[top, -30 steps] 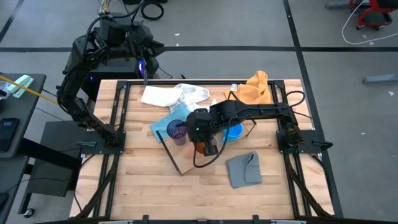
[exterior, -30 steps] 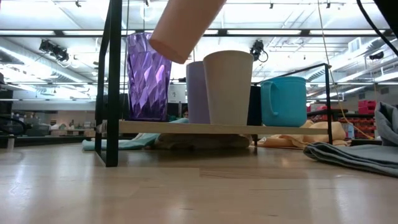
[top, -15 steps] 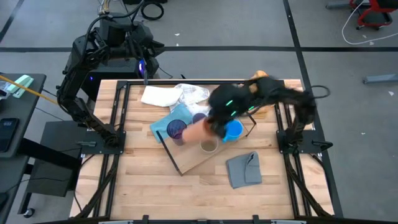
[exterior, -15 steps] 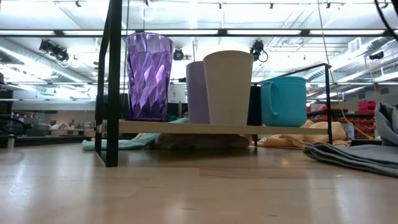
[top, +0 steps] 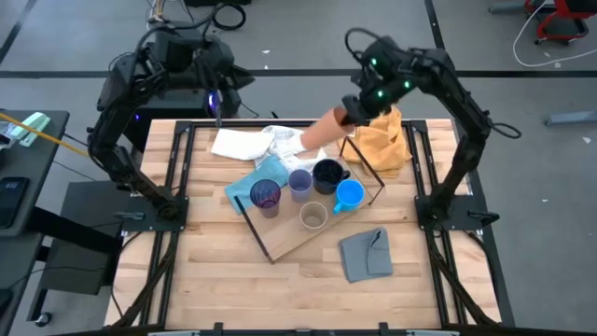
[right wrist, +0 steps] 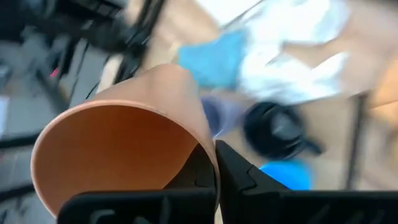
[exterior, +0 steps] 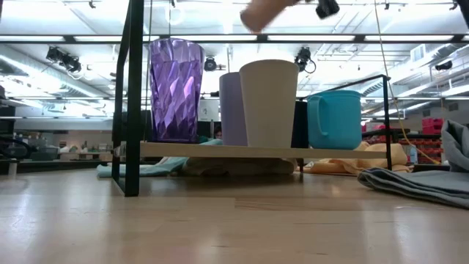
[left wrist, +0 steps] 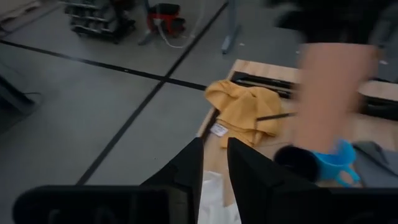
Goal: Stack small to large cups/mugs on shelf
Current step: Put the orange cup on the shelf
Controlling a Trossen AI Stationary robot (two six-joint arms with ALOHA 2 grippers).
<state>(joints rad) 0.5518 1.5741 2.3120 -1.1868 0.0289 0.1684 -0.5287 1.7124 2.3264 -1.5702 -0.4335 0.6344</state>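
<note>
My right gripper point(top: 351, 116) is raised above the table's far side, shut on the orange cup point(top: 324, 132). The cup also shows at the top of the low view point(exterior: 260, 10). On the light-wood shelf point(top: 283, 239) stand the purple tumbler point(top: 266, 195), lavender cup point(top: 300, 182), black mug point(top: 326, 174), blue mug point(top: 349, 194) and beige cup point(top: 312, 217), each on its base. My left gripper point(top: 217, 109) waits behind the table's far left corner, its fingers point(left wrist: 189, 167) a narrow gap apart and empty. My right gripper holds the orange cup by its rim wall point(right wrist: 207, 144), one finger inside the mouth and one outside. The cup is lifted clear, high above the shelf. It lies tilted on its side, with its base point(top: 311, 139) slanting toward the table's left and near side.
An orange cloth point(top: 383, 140) lies at the far right under my right arm, and white point(top: 244, 143) and blue point(top: 248, 184) cloths at the far middle. A grey cloth square point(top: 366, 254) lies near right. Black frame rods point(exterior: 132, 95) stand around the shelf.
My right gripper has risen from low over the shelf's near part and swung toward the table's far edge and right, carrying the orange cup. The cup has gone up nearly out of the low view. The cups on the shelf have stayed still.
</note>
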